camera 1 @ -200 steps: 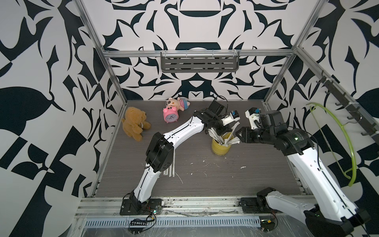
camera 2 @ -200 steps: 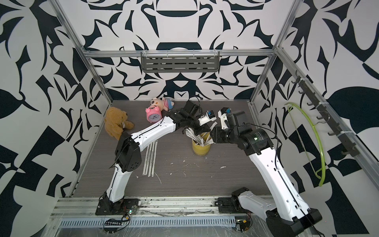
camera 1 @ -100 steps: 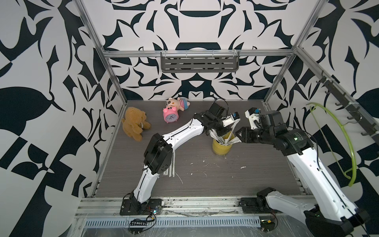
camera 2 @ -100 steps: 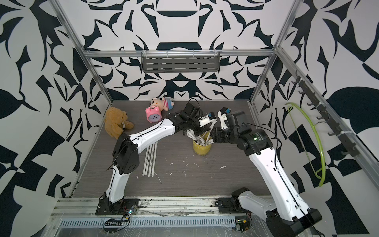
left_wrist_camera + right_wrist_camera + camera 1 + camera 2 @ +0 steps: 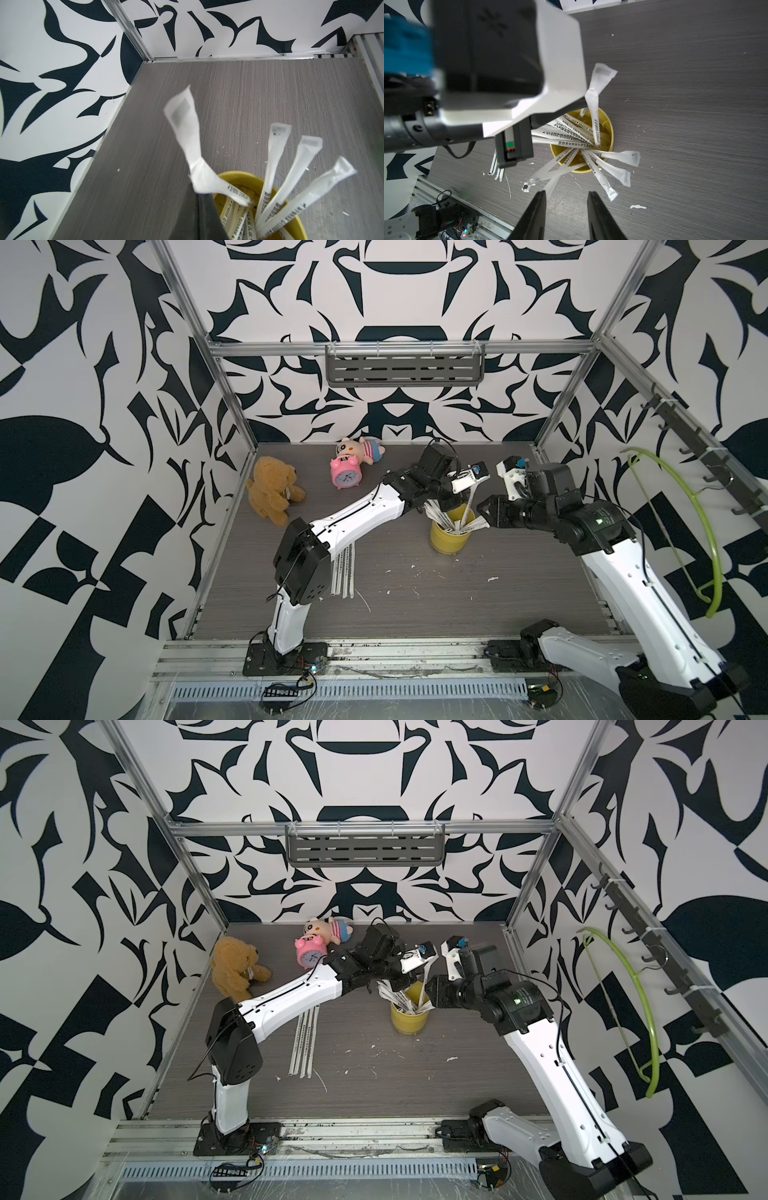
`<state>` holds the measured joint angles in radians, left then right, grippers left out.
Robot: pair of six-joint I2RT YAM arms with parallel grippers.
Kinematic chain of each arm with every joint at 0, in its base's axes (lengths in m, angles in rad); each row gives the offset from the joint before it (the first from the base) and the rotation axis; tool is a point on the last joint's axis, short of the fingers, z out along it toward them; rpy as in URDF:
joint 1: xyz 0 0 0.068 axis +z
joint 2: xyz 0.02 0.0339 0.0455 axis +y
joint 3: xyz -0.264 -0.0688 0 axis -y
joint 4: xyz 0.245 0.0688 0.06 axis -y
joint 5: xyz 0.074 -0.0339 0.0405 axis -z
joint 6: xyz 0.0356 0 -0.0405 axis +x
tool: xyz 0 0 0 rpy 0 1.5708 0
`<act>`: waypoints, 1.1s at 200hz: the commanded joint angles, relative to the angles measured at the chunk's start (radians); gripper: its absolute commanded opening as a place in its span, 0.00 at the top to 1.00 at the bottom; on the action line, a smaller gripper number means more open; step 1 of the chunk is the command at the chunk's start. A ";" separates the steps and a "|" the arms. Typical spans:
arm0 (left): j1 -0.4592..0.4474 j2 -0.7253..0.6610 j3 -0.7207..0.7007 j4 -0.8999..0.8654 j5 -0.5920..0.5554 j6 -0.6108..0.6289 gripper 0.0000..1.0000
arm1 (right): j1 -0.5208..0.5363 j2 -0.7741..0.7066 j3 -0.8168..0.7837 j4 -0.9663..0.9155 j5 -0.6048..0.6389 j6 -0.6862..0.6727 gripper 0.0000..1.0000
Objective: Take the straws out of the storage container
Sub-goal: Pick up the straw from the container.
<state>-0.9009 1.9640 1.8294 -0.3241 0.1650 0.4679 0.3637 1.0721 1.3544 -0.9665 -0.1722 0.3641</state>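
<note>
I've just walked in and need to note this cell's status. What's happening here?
The left gripper has its fingers shut on one long white paper-wrapped straw, pinching it above the yellow cylindrical cup, with the straw's lower end inside the cup. The other wrapped straws fan out of the cup. The right gripper hangs open beside the cup, holding nothing. A few loose straws already lie flat on the grey table by the left arm.
</note>
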 commanded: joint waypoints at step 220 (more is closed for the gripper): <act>-0.074 0.040 -0.030 0.027 -0.293 0.131 1.00 | -0.002 -0.081 0.013 0.052 0.014 0.026 0.65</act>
<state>-0.9878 2.0232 1.8084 -0.3344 -0.1516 0.6518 0.3637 1.0100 1.3544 -0.9516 -0.1703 0.3843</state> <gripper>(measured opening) 0.049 0.353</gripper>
